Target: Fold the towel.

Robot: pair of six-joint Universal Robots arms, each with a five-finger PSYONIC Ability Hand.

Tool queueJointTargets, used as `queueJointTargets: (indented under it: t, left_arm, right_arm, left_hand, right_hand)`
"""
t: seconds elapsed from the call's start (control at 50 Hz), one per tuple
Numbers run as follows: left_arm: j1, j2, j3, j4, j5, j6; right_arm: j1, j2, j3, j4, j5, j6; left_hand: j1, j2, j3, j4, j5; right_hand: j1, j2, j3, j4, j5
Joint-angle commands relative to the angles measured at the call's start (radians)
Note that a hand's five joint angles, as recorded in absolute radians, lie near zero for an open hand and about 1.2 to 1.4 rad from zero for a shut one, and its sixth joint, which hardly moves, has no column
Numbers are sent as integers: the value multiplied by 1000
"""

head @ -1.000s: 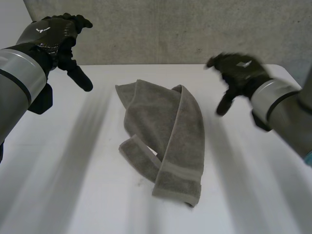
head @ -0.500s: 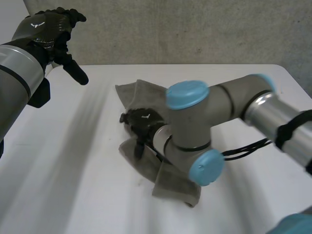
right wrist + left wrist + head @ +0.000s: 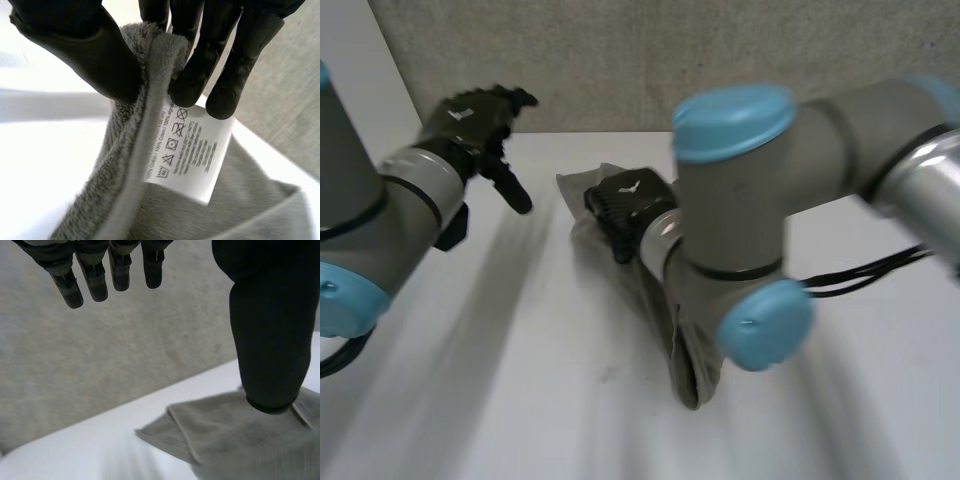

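Note:
The grey towel (image 3: 691, 366) lies crumpled on the white table (image 3: 500, 380), mostly hidden behind my right arm (image 3: 750, 210). My right hand (image 3: 625, 205) is at the towel's far-left part and is shut on it. In the right wrist view its thumb (image 3: 85, 45) and fingers (image 3: 200, 60) pinch a thick towel edge (image 3: 130, 165) just above the white care label (image 3: 190, 150). My left hand (image 3: 475, 115) hovers open above the table's far left, apart from the cloth. Beyond its straight fingers (image 3: 95, 275) and thumb (image 3: 270, 315), a towel corner (image 3: 210, 432) lies flat.
A rough grey wall (image 3: 620, 50) stands right behind the table's far edge. My right arm's wrist (image 3: 765, 325) hangs low over the towel's near end. Bare table stretches to the left and front of the cloth.
My right arm swung in from the right across the towel, and its hand closed on the edge by the label, bunching the cloth. The left hand drifted slightly inward and stayed open.

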Motion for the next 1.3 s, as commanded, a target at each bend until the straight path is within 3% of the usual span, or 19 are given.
queueJointTargets:
  t: [0.02, 0.06, 0.2, 0.38, 0.5, 0.72, 0.82, 0.88, 0.92, 0.94, 0.96, 0.98, 1.02, 1.06, 1.2, 1.3]
  left_arm:
    - [1, -103, -13, 44, 146, 1]
    - [-1, -123, -13, 54, 174, 1]
    - [-2, -209, -51, 109, 282, 1]
    - [-59, -275, -106, 264, 284, -10]
    - [-111, -296, -163, 391, 283, -8]
    - [-150, -325, -189, 474, 278, -11]
    - [-151, -348, -188, 479, 238, -16]
    - [-154, -371, -185, 500, 192, -19]
    - [-154, -390, -188, 532, 143, -28]
    - [-154, -390, -188, 532, 143, -28]
    - [-154, -394, -188, 549, 120, -36]
    - [-154, -394, -188, 549, 120, -36]
    - [-154, -401, -186, 568, 77, -40]
    - [-154, -399, -185, 568, 62, -39]
    - [-137, -352, -183, 558, 31, -33]
    - [-84, -197, -200, 534, 17, -24]
  right_arm:
    - [-57, -302, 346, 7, -20, -256]
    - [-85, -430, 503, 4, -33, -351]
    - [-160, -692, 697, -1, -52, -376]
    - [-215, -964, 858, 19, -155, -383]
    - [-257, -1076, 923, 71, -166, -382]
    - [-269, -1164, 924, 96, -162, -373]
    - [-272, -1226, 891, 99, -162, -368]
    - [-272, -1248, 857, 100, -157, -367]
    - [-273, -1251, 843, 105, -155, -365]
    - [-273, -1251, 843, 105, -155, -365]
    - [-278, -1253, 832, 111, -154, -362]
    - [-287, -1251, 825, 112, -152, -356]
    - [-299, -1251, 820, 111, -152, -348]
    - [-318, -1251, 817, 109, -155, -337]
    - [-427, -1217, 824, 86, -175, -311]
    - [-499, -1161, 823, 48, -213, -311]
  left_hand:
    - [19, 26, 27, 27, -3]
    - [22, 29, 30, 30, 0]
    - [31, 38, 39, 38, 9]
    - [31, 38, 39, 38, 9]
    - [33, 41, 42, 41, 12]
    - [54, 61, 62, 62, 32]
    - [186, 193, 195, 194, 164]
    - [321, 328, 330, 329, 299]
    - [616, 623, 624, 624, 594]
    - [618, 625, 626, 626, 596]
    - [795, 802, 803, 803, 773]
    - [797, 804, 805, 805, 775]
    - [1089, 1096, 1097, 1097, 1067]
    - [1212, 1219, 1221, 1220, 1190]
    - [1213, 1221, 1222, 1221, 1192]
    - [1213, 1221, 1222, 1221, 1192]
  right_hand:
    - [55, 69, 61, 56, 60]
    - [55, 69, 61, 56, 60]
    - [55, 69, 61, 56, 60]
    - [55, 69, 61, 56, 60]
    - [55, 69, 61, 56, 60]
    - [55, 69, 61, 56, 60]
    - [55, 69, 61, 56, 60]
    - [55, 69, 61, 56, 60]
    - [55, 69, 61, 56, 60]
    - [55, 69, 61, 56, 60]
    - [55, 69, 61, 56, 60]
    - [55, 69, 61, 56, 60]
    - [55, 69, 61, 56, 60]
    - [55, 69, 61, 56, 60]
    - [55, 69, 61, 56, 60]
    - [55, 69, 61, 56, 60]
